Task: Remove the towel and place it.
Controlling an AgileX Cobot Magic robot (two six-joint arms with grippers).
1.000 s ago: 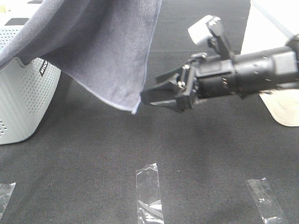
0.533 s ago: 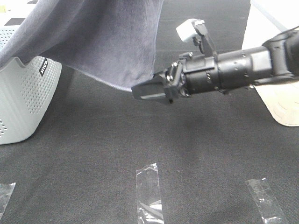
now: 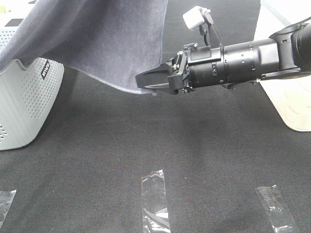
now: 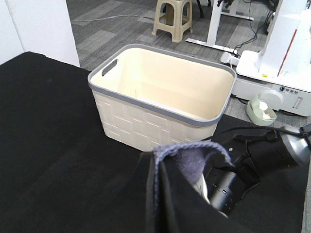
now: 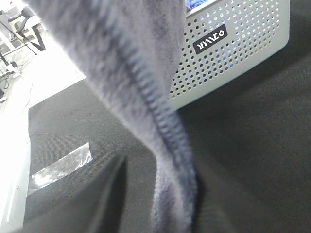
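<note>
The grey-lavender towel [image 3: 107, 43] hangs from above at the upper left, in front of the grey perforated basket [image 3: 19, 102]. My right gripper [image 3: 146, 82] reaches in from the right, its jaws closed on the towel's lower corner. In the right wrist view the towel's stitched hem [image 5: 160, 121] runs close past the camera beside one dark finger [image 5: 97, 194]. In the left wrist view a bunched towel edge [image 4: 194, 155] sits pinched in my left gripper [image 4: 160, 165], held high. The left gripper is out of the exterior view.
A cream basket with a grey rim [image 4: 160, 104] stands on the black table, at the right edge in the exterior view [image 3: 291, 107]. A bright blue cloth [image 5: 199, 5] lies in the grey basket [image 5: 233, 43]. Tape strips [image 3: 155, 199] [image 3: 274, 208] mark the front.
My right gripper moved left and up to the towel's lower corner, and its open jaws closed on it. The corner rose slightly.
</note>
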